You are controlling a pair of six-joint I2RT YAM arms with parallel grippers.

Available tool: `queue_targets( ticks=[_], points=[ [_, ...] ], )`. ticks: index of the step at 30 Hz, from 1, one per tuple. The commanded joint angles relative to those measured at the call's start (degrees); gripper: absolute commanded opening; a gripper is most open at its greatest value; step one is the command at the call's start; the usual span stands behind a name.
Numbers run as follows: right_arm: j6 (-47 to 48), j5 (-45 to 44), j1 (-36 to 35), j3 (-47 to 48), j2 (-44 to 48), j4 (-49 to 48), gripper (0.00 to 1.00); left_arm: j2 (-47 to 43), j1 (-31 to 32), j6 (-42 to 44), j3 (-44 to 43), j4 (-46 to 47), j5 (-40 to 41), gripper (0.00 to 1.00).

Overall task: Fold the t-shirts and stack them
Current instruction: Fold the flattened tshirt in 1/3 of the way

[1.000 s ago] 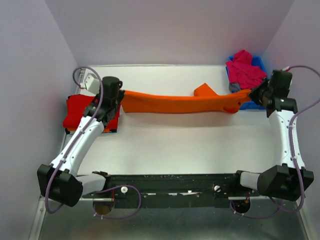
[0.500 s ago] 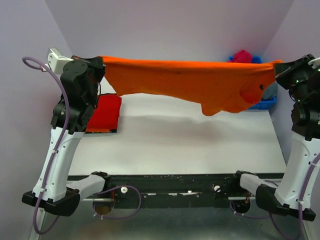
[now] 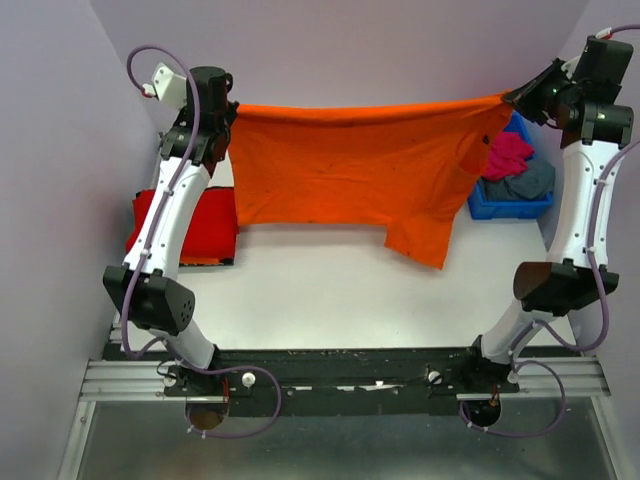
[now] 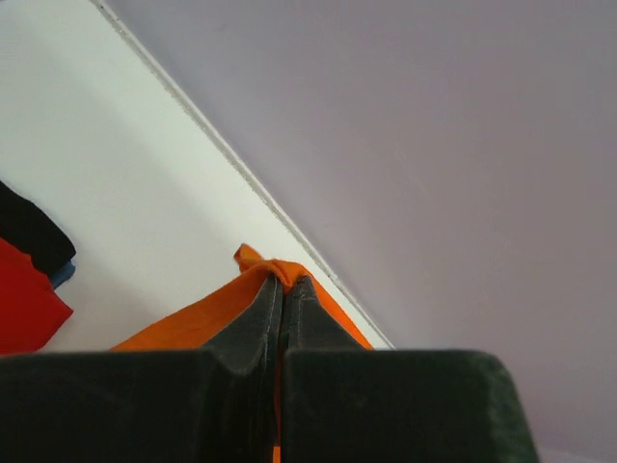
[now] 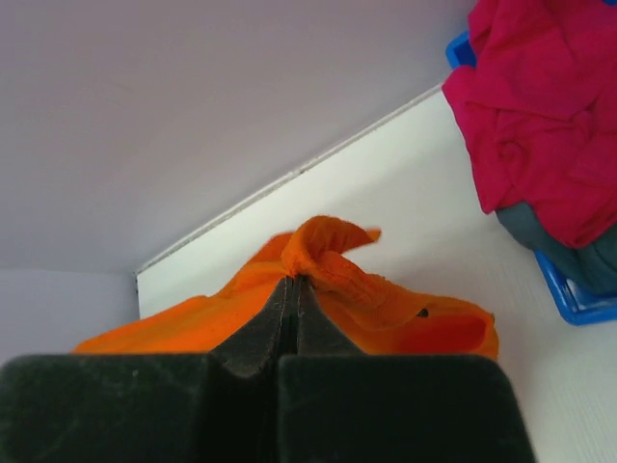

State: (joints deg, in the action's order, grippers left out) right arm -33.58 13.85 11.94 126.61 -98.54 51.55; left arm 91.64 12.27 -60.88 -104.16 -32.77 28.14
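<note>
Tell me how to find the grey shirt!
Look at the right side of the white table, where a small blue bin sits. Two crumpled shirts lie inside. The grey shirt is the dull one, next to the bright pink shirt.

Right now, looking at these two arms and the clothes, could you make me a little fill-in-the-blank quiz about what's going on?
1. The hanging t-shirt, gripped by the left gripper and the right gripper, is coloured ____.
2. The red t-shirt lies on the ____ side of the table.
3. The blue bin holds a grey t-shirt and a ____ one.
Missing words: orange; left; pink.
</note>
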Motion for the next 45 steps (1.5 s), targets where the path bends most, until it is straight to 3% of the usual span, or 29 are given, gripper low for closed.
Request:
queue_targets(
  ticks=[1, 5, 9, 13, 15, 18, 25, 31, 38, 40, 41, 43, 45],
  points=[
    [-2.0, 4.7, 0.5, 13.0, -4.5, 1.0, 0.01, 3.4, -1.5, 3.0, -11.6, -0.3, -0.7, 0.0],
    [-3.2, 8.7, 2.7, 11.5, -6.3, -1.0, 0.01, 5.5, -1.9, 3.5, -12.2, 0.4, -1.9, 0.0],
    [-1.8, 9.9, 3.7, 3.2, -3.8, -3.2, 0.01, 3.5, -2.2, 2.8, -3.6, 3.7, -3.8, 0.0],
    [-0.3, 9.6, 3.7, -14.1, 4.2, -7.0, 0.01, -2.6, -2.1, 0.0, 16.7, 10.2, -5.5, 0.0],
    [-0.3, 8.2, 3.7, -30.0, 10.1, -11.7, 0.01, -6.2, -2.1, -2.3, 27.7, 14.6, -6.4, 0.0],
    [-1.2, 6.2, 3.8, -46.1, 18.2, -18.0, 0.01, -11.4, -1.6, -4.5, 43.0, 20.5, -9.3, 0.0],
    [-3.7, -2.5, 3.9, -72.5, 30.3, -20.0, 0.01, -21.9, 1.7, -4.9, 66.9, 24.6, -7.8, 0.0],
    [-4.9, -6.4, 3.9, -86.3, 40.2, -16.1, 0.01, -30.5, 1.9, -3.7, 75.9, 18.9, -10.3, 0.0],
    [-8.2, -13.2, 3.9, -94.4, 50.9, -8.8, 0.01, -40.3, 2.1, -5.2, 82.0, 11.3, -11.7, 0.0],
    [-9.6, -11.7, 3.9, -96.3, 52.0, -8.3, 0.01, -41.6, 2.2, -6.3, 83.3, 10.7, -12.3, 0.0],
    [-9.9, -11.2, 3.9, -96.9, 52.4, -8.3, 0.03, -42.3, 2.4, -6.4, 83.9, 11.1, -13.2, 0.0],
    [-10.5, -12.1, 3.9, -97.7, 53.4, -8.3, 0.17, -43.2, 3.3, -5.7, 84.7, 12.1, -13.8, 0.16],
    [-10.7, -13.1, 3.9, -97.5, 54.5, -8.2, 0.49, -43.9, 4.8, -4.9, 84.0, 10.9, -12.3, 0.43]
  ],
)
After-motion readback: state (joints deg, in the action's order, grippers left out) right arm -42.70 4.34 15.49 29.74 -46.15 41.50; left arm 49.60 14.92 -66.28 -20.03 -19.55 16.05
